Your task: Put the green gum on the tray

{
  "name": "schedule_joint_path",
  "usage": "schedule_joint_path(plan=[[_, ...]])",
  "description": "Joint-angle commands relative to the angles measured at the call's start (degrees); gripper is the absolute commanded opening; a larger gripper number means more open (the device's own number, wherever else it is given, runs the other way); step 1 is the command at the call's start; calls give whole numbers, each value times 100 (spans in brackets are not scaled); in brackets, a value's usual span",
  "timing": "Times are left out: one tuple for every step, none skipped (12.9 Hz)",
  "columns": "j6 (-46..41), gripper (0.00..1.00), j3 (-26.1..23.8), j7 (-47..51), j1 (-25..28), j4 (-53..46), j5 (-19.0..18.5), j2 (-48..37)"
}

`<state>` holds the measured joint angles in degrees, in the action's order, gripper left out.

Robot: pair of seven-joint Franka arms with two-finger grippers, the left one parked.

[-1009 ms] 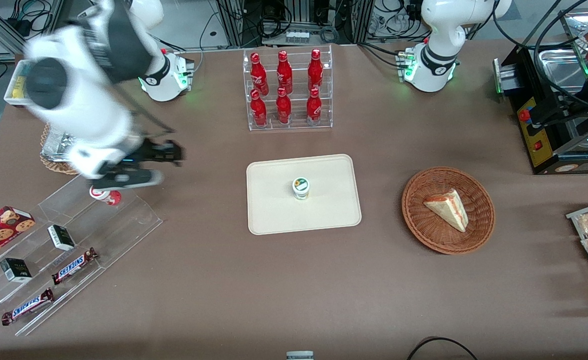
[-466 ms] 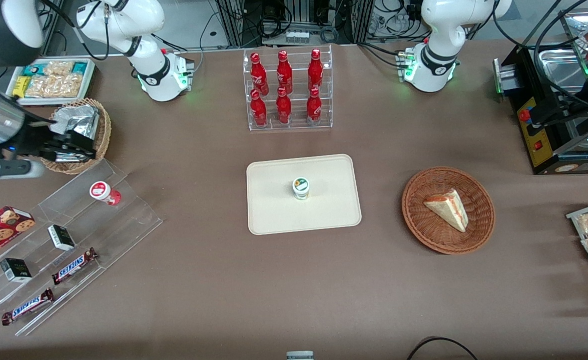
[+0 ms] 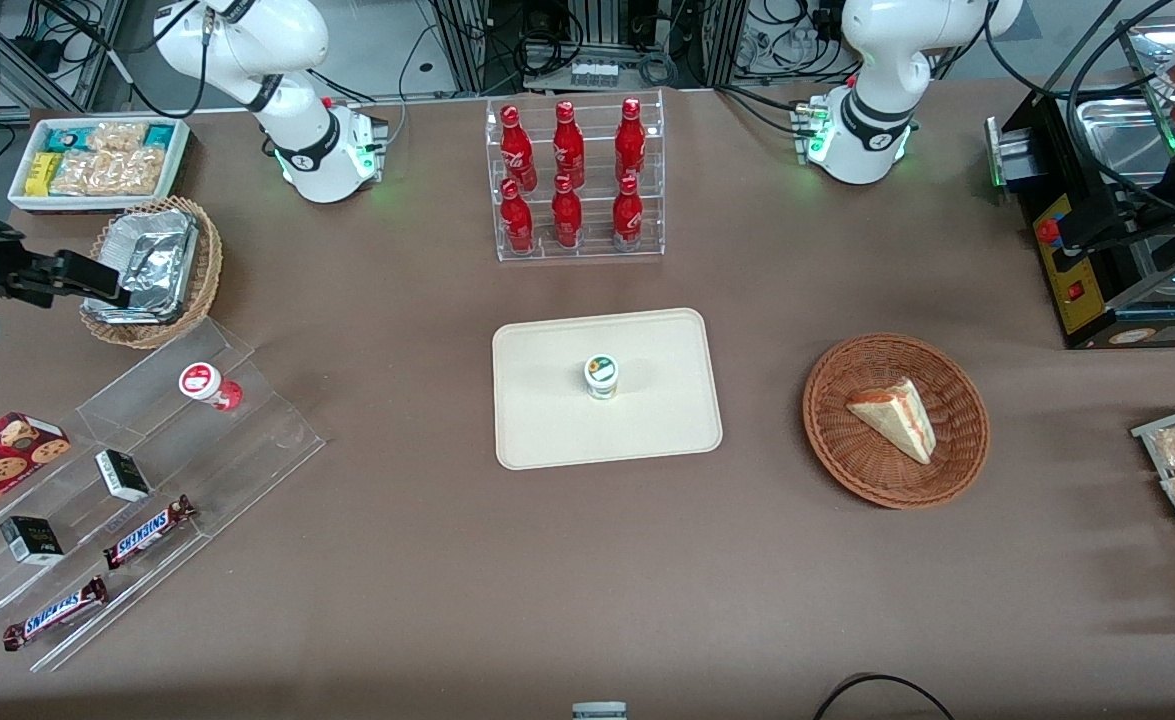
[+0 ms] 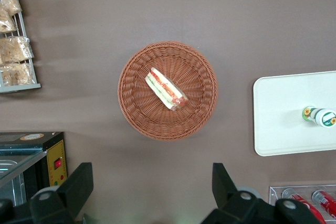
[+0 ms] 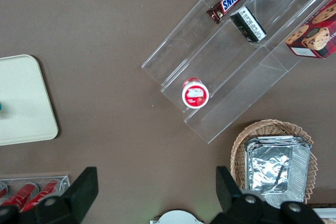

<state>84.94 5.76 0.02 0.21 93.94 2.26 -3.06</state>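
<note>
The green gum (image 3: 601,376) stands upright on the cream tray (image 3: 547,420) in the middle of the table, free of any grip. It also shows in the left wrist view (image 4: 320,116) on the tray (image 4: 278,124). My right gripper (image 3: 97,280) hangs high at the working arm's end of the table, beside the wicker basket with foil, far from the tray. In the right wrist view the gripper (image 5: 156,187) is open and empty, its fingers (image 5: 86,187) wide apart, with a corner of the tray (image 5: 21,103) in sight.
A red-and-white bottle (image 3: 209,385) stands on a clear stepped shelf (image 3: 147,470) with candy bars and boxes. A rack of red bottles (image 3: 572,180) stands farther from the camera than the tray. A wicker basket with a sandwich (image 3: 895,420) lies toward the parked arm's end.
My right arm has swung away from the shelf toward the working arm's end of the table, gripper now beside the foil basket. The green gum has stayed upright on the tray.
</note>
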Motion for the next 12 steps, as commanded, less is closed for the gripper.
schedule_joint_path(plan=[[-118,100,-67,-29,-65,45,38,-230],[-110,100,-67,-29,-65,81,38,-283],[-92,100,-75,-20,-56,133,29,-318],[-57,100,-75,-11,-56,212,3,-370],[-39,100,-75,6,-56,256,-58,-406],[-13,100,-75,33,-56,309,-68,-441],[48,100,-75,33,-48,397,-77,-528],[110,100,-75,33,-39,493,-129,-581],[145,100,-84,42,-21,485,-182,-547],[189,100,-84,42,5,451,-200,-521],[294,100,-84,33,5,415,-200,-468],[330,100,-76,42,5,380,-217,-415]])
